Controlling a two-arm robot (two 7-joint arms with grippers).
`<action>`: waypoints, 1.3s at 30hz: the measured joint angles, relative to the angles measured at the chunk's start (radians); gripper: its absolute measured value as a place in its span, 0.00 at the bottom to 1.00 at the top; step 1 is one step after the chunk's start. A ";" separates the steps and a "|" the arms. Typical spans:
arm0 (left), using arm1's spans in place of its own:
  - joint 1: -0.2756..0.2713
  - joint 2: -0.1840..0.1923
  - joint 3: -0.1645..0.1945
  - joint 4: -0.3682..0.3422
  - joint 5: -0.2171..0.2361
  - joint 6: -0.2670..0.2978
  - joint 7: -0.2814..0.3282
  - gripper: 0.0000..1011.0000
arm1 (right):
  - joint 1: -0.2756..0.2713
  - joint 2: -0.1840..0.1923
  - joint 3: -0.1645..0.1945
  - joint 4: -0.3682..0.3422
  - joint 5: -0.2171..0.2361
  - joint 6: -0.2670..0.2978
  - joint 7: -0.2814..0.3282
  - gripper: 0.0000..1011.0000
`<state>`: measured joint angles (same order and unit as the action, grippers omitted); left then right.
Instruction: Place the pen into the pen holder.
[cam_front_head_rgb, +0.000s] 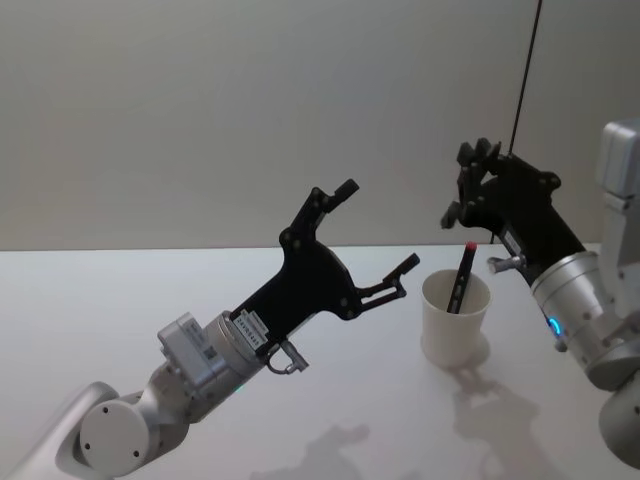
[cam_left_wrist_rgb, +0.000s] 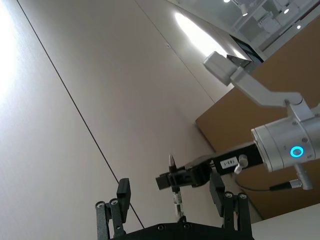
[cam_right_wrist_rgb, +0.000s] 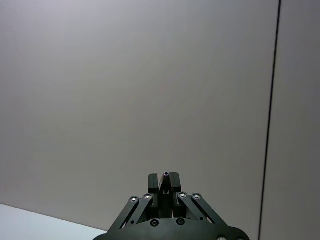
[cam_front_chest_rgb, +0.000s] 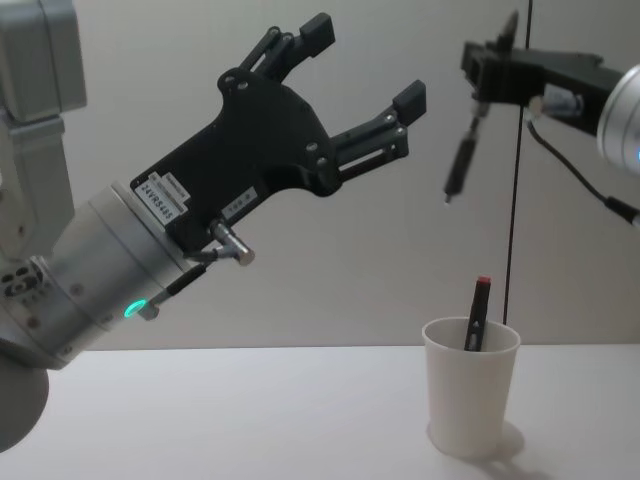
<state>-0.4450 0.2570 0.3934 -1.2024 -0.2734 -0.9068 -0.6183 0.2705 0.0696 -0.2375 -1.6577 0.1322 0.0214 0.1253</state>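
Note:
The pen holder (cam_front_head_rgb: 455, 325) (cam_front_chest_rgb: 470, 400), a white paper cup, stands on the white table at the right. A dark pen with a red end (cam_front_head_rgb: 462, 275) (cam_front_chest_rgb: 476, 315) leans inside it. My right gripper (cam_front_chest_rgb: 492, 65) (cam_front_head_rgb: 478, 180) (cam_right_wrist_rgb: 165, 182) hangs high above the cup, shut on a second dark pen (cam_front_chest_rgb: 460, 165) (cam_left_wrist_rgb: 176, 197) that points down and sits clear of the rim. My left gripper (cam_front_head_rgb: 378, 226) (cam_front_chest_rgb: 365, 60) is raised in the air left of the cup, open and holding nothing.
The white table (cam_front_head_rgb: 150, 290) (cam_front_chest_rgb: 250, 420) stretches out bare to the left of the cup. A plain wall with a thin dark vertical line (cam_front_chest_rgb: 515, 200) stands behind. The right arm's silver wrist (cam_front_head_rgb: 580, 300) is high up to the right of the cup.

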 joint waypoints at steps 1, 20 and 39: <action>0.000 0.000 0.000 0.000 0.000 0.000 0.000 0.99 | 0.002 -0.001 0.001 0.007 -0.005 0.000 -0.007 0.12; 0.000 0.000 0.000 0.000 0.000 0.000 0.000 0.99 | 0.041 -0.009 0.020 0.145 -0.067 0.014 -0.097 0.12; 0.000 0.000 0.000 0.000 0.000 0.000 0.000 0.99 | 0.076 -0.025 0.023 0.269 -0.037 0.023 -0.076 0.41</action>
<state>-0.4450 0.2570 0.3934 -1.2024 -0.2734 -0.9068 -0.6184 0.3462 0.0447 -0.2143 -1.3890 0.0954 0.0445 0.0498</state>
